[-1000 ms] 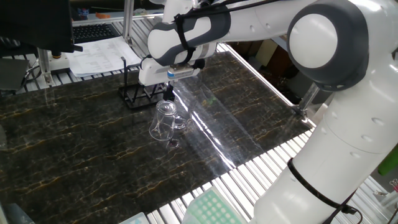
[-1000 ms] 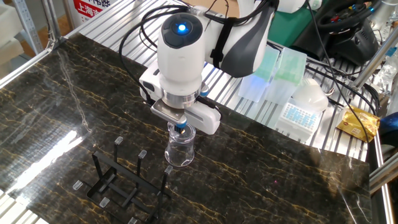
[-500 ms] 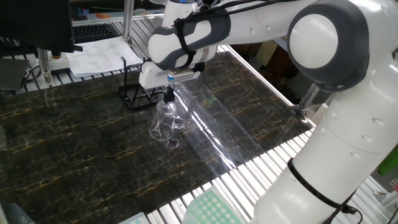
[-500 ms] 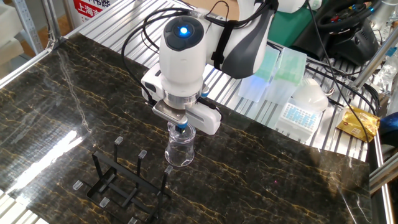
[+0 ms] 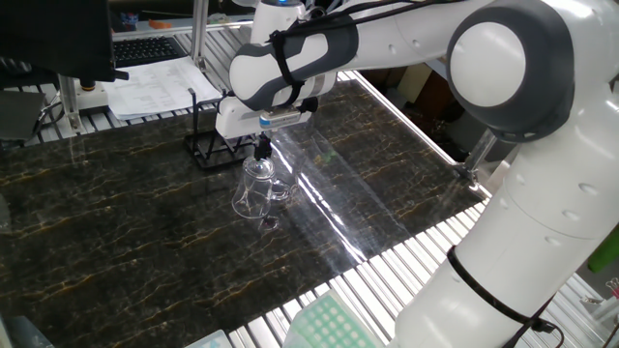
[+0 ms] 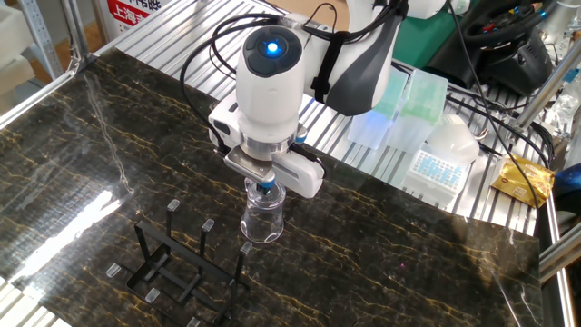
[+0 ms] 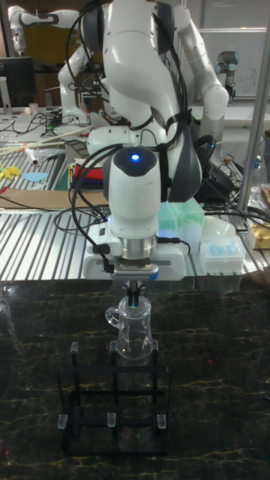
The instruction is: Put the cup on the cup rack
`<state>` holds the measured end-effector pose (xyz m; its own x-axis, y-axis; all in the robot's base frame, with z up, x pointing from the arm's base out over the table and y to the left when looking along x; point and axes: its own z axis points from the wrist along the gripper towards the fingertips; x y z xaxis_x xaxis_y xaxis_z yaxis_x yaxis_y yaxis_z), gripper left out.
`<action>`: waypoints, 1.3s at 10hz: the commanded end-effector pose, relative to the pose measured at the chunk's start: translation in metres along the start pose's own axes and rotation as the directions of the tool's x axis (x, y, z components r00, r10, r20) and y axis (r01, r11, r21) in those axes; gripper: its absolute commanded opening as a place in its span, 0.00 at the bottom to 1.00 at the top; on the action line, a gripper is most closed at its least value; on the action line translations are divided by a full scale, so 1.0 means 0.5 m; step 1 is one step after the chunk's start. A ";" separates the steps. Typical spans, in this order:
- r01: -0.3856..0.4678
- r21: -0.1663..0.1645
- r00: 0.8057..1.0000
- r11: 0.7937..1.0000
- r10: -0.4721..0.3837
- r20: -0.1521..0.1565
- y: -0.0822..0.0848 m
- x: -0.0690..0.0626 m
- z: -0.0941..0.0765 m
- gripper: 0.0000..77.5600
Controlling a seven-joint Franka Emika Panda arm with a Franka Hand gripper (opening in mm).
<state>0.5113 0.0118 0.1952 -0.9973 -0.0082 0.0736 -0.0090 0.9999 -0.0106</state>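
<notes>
The cup (image 5: 257, 189) is a clear glass mug with a side handle, standing upside down on the table just under my gripper (image 5: 262, 148). The narrow fingers are shut at the middle of its upturned base. In the other fixed view the cup (image 6: 263, 219) is beside the far right corner of the cup rack (image 6: 181, 270), under the gripper (image 6: 266, 191). The rack is a black wire stand with thin upright pegs. The tall fixed view shows the cup (image 7: 133, 331) behind the rack (image 7: 113, 417), its handle pointing left, with the gripper (image 7: 133, 299) over its upturned base.
The cup rack (image 5: 209, 149) stands at the dark marble top's far edge in one fixed view. Papers (image 5: 155, 83) and a metal post (image 5: 198, 39) lie behind it. Pipette-tip boxes (image 6: 425, 169), green boxes (image 6: 400, 98) and a yellow bag (image 6: 524, 182) sit on the slatted metal bench.
The wrist has shifted very slightly to the right in the other fixed view. The cup and the rack stay about where they were.
</notes>
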 end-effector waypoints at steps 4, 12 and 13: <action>-0.007 0.006 1.000 1.000 0.007 0.002 0.000 -0.001 -0.001 1.00; -0.013 0.005 1.000 1.000 0.013 0.000 0.012 0.007 0.030 1.00; -0.016 0.005 1.000 1.000 0.016 0.000 0.013 0.009 0.032 1.00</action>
<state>0.5095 0.0135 0.1917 -0.9972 0.0011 0.0747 -0.0002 0.9999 -0.0169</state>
